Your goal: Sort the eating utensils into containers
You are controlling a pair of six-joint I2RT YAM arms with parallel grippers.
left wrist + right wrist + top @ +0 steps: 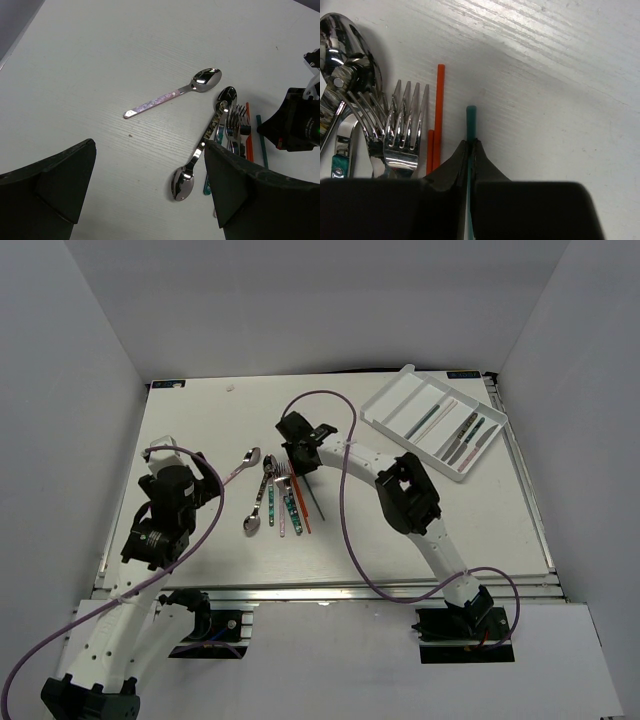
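Teal chopstick (313, 498), top view: mid-table, at the right edge of the loose utensils (272, 502), long axis running roughly near to far. Over its far end, right gripper (298, 454); white tray (392, 398) well apart, far right.

Left wrist view: left gripper (149, 147) spread wide, holding nothing, facing a pink-handled spoon (172, 93).

Right wrist view: fingers (451, 167) pinched tight on the chopstick, tip poking out beyond them, orange chopsticks (439, 100) just beside. Likely next: lift by the right arm, toward the tray.
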